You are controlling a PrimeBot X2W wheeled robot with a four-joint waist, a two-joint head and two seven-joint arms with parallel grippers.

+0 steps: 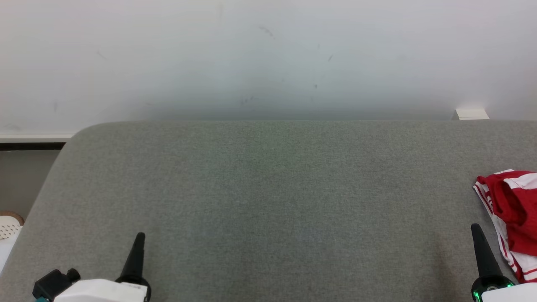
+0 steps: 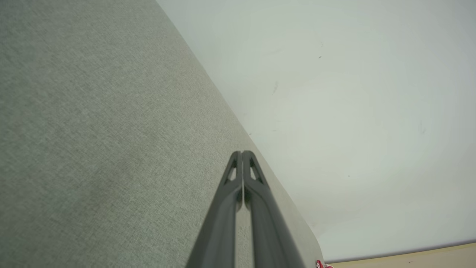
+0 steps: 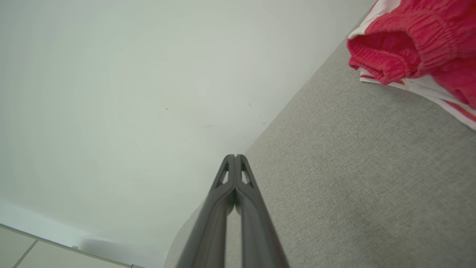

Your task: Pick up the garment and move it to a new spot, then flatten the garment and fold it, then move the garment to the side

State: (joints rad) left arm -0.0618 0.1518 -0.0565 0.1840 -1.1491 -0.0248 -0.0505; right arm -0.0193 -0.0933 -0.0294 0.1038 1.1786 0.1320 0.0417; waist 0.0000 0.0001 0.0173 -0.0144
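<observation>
A red garment with white stripes [image 1: 512, 209] lies crumpled at the right edge of the grey fabric table [image 1: 268, 201], partly cut off by the frame. Its gathered red waistband [image 3: 401, 44] fills the upper right of the right wrist view, and a tiny red scrap [image 2: 320, 264] peeks in at the bottom of the left wrist view. My right gripper [image 1: 476, 228] stands at the lower right, just left of the garment and apart from it, shut and empty [image 3: 235, 157]. At the lower left my left gripper [image 1: 140, 235] is shut and empty too [image 2: 241, 153].
A pale wall [image 1: 268, 58] rises behind the table's far edge. A small white block [image 1: 471, 114] sits at the back right. A perforated white object [image 1: 9, 226] shows on the floor past the table's left edge.
</observation>
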